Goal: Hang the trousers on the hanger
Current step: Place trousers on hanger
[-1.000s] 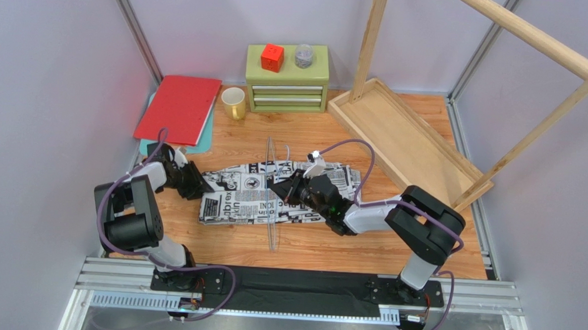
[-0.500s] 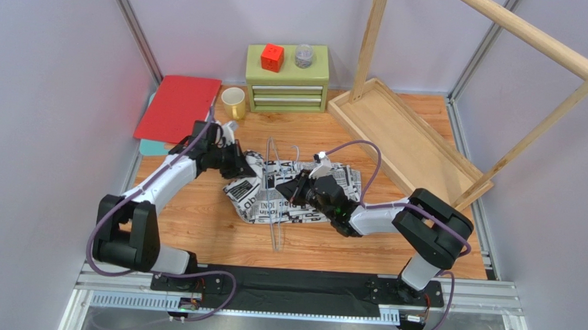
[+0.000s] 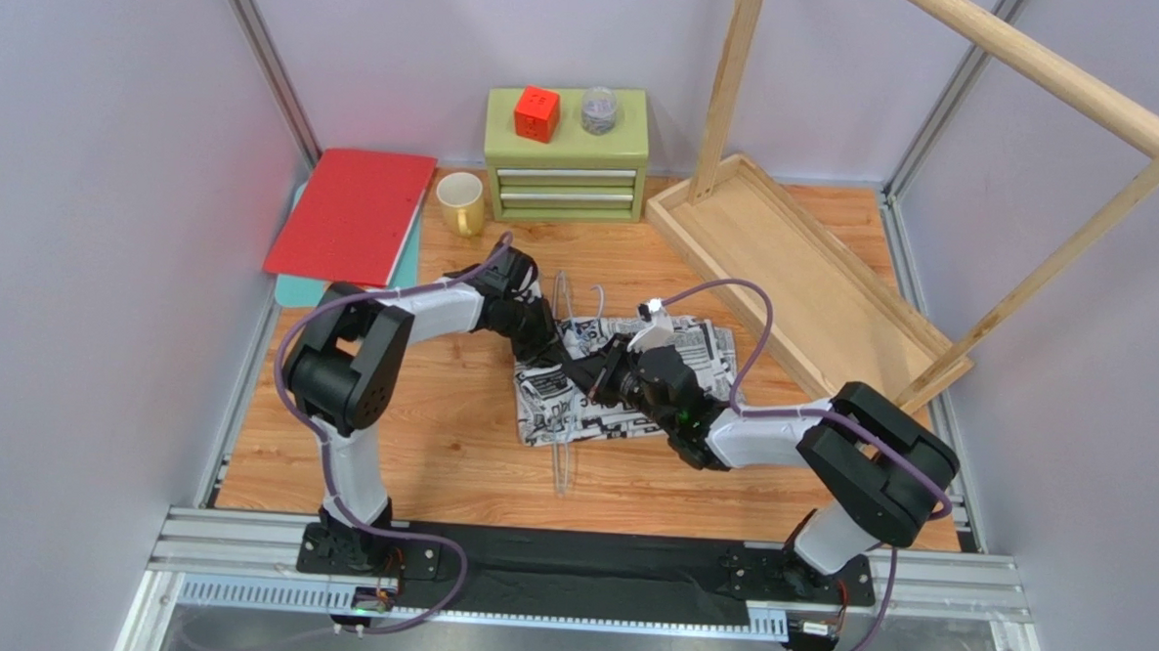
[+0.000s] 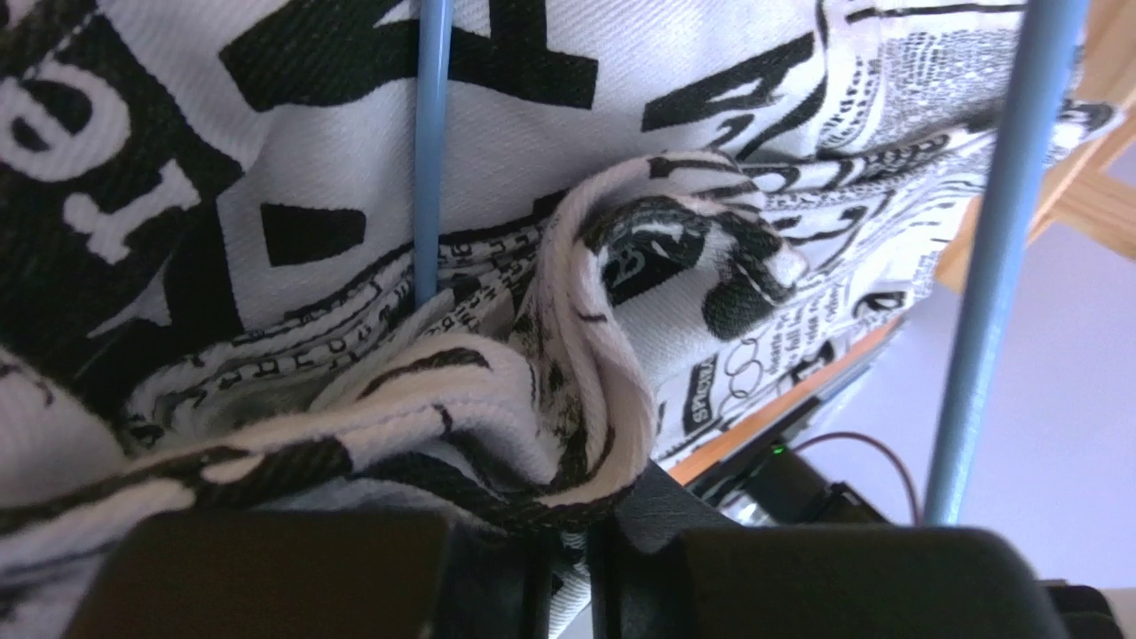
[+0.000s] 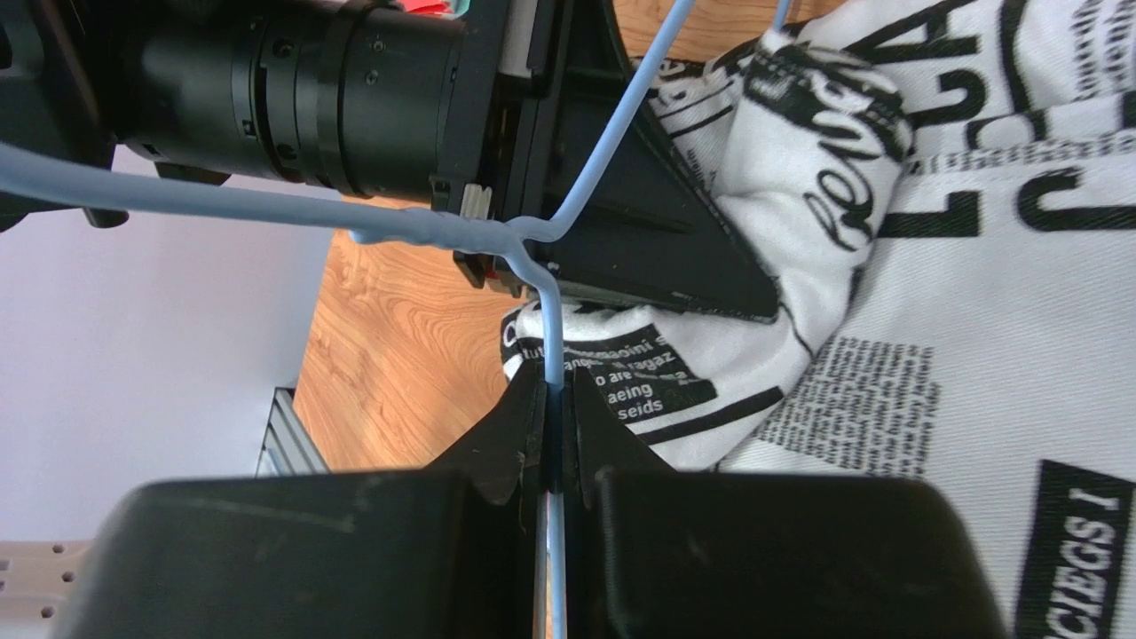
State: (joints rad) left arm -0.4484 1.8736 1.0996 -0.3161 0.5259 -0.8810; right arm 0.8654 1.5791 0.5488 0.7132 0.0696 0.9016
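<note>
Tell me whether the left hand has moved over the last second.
Yes. The left hand swept rightward with the trousers: it started left of the yellow mug and now sits right of it.

Print fragments "seids" and "CIEGS" on the trousers (image 5: pixel 934 333)

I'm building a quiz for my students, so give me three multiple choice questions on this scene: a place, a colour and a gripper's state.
1. Where does the red cube sit, relative to the green chest? A on top; B in front; C underneath.
2. The mug is: A blue; B yellow; C black.
3. The jaws of the right gripper are: A open; B shut on the mug; C shut on the hanger.
Key: 1 A, the top view shows it on the chest's lid. 2 B, its body is plainly yellow. 3 C, the right wrist view shows the wire pinched between the jaws.
</note>
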